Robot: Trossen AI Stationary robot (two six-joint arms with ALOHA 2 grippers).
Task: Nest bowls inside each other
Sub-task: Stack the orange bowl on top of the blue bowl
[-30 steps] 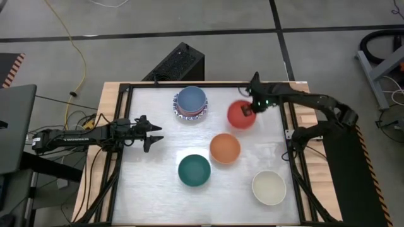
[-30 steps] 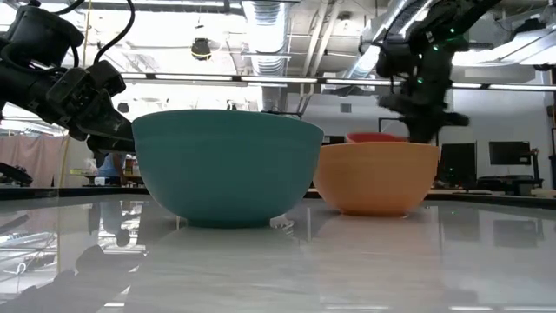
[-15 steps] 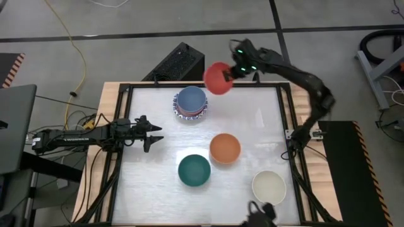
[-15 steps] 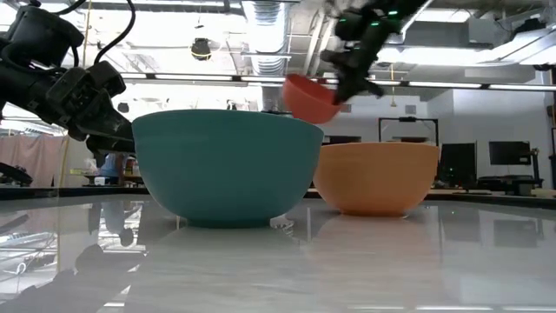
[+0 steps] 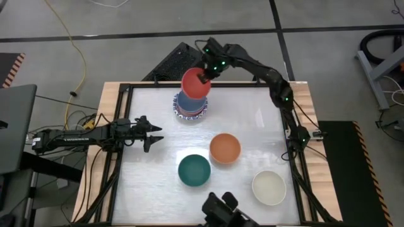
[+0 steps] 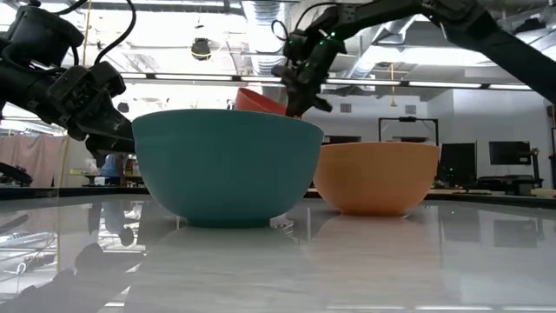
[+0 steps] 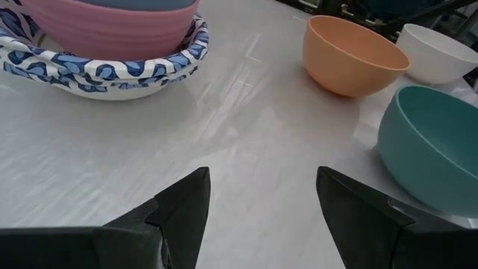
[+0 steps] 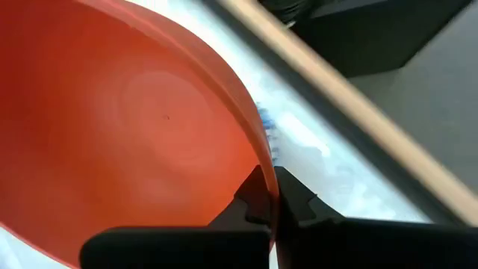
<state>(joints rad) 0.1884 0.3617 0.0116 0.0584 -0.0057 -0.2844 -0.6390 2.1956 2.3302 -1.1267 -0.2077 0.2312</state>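
The right arm stretches from its base on the table's right side across the far edge, and the right gripper (image 5: 204, 76) is clamped on the rim of the red bowl (image 5: 194, 83), one finger (image 8: 252, 196) inside the wall and the other outside. The bowl hangs in the air over the stack of bowls (image 5: 190, 104) at the far left-centre of the table, where a blue bowl (image 5: 188, 103) sits in a pink one, itself nested in a white bowl with a blue patterned rim (image 7: 104, 71). A second ago the red bowl was resting on the table at the far right; half a second ago it was lifted beyond the far edge; now it has swung left to above the stack. It is tilted, its opening turned up and toward the right, with the gripped side of the rim lower than the left side. The left arm lies low along the table's left side, the left gripper (image 5: 152, 133) with its fingers apart, pointing toward the middle and holding nothing. Nearer stand the orange bowl (image 5: 225, 149), the dark green bowl (image 5: 194, 171) and the cream bowl (image 5: 269, 188), each apart from the others and upright.
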